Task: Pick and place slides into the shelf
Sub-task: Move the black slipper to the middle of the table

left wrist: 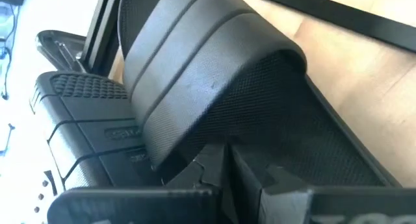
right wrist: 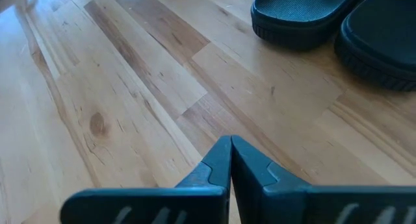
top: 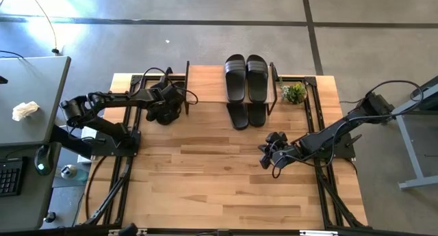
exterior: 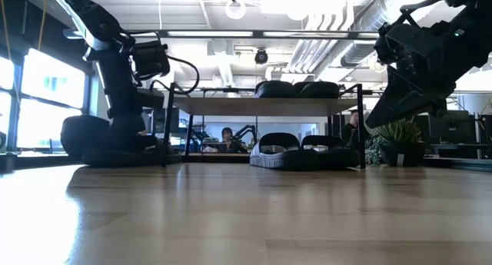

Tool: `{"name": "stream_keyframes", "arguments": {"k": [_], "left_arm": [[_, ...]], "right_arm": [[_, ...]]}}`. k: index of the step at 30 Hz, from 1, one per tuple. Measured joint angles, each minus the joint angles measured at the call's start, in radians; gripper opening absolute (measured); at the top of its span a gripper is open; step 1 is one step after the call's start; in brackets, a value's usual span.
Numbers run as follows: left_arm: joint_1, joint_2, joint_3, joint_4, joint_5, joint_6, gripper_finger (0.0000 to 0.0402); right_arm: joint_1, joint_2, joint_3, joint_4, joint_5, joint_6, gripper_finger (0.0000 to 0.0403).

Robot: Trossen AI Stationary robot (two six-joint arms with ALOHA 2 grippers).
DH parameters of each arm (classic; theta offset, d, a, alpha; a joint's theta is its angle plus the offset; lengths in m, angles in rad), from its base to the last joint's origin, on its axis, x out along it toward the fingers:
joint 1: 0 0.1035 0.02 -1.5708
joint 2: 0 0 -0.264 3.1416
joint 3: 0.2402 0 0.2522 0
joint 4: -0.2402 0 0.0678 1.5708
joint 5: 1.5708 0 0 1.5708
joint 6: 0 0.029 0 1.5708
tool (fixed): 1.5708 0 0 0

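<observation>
Slides: two sit side by side on the top board of the shelf [top: 205,83], toward its 3 o'clock end [top: 246,77]. Two more lie on the tabletop [top: 226,174] beneath the board, heels poking out at 6 o'clock [top: 246,115]. A further pair lies just off the shelf's 9 o'clock end, beside the black frame leg [top: 164,113].

Left end effector [top: 166,102] is down on that pair; the wrist view shows its fingers [left wrist: 214,172] pressed together at the edge of one slide's strap [left wrist: 195,87], just where the strap meets the sole. Jaws closed; whether the strap edge is truly pinched cannot be told.

Right end effector [top: 268,154] hangs clear above bare tabletop, at about 5 o'clock from the shelf, fingers [right wrist: 221,162] closed tip to tip, nothing held. Two slide heels show ahead of it in its wrist view.

Small potted plant [top: 294,93] stands at the shelf's 3 o'clock end.
</observation>
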Motion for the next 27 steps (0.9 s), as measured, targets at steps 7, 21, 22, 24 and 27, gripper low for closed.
{"name": "stream_keyframes", "arguments": {"k": [7, 21, 22, 24, 27], "left_arm": [[-0.001, 0.0, 0.0, -0.027, 0.034, -0.098, 0.0001], [-0.001, -0.067, 0.0, -0.217, 0.252, -0.315, 0.0], [-0.001, -0.076, 0.0, -0.224, 0.276, -0.329, 0.0], [-0.001, -0.098, 0.0, -0.23, 0.314, -0.355, 0.0], [-0.001, -0.136, 0.0, -0.241, 0.333, -0.389, 0.0]], "right_arm": [[0.0, 0.0, 0.0, 0.0, 0.0, 0.0, 0.0], [0.0, 0.0, 0.0, 0.0, 0.011, -0.018, 0.0], [0.0, 0.0, 0.0, 0.0, 0.014, -0.018, 0.0], [0.0, 0.0, 0.0, 0.0, 0.014, -0.018, 0.0], [0.0, 0.0, 0.0, -0.001, 0.014, -0.018, 0.0]]}}
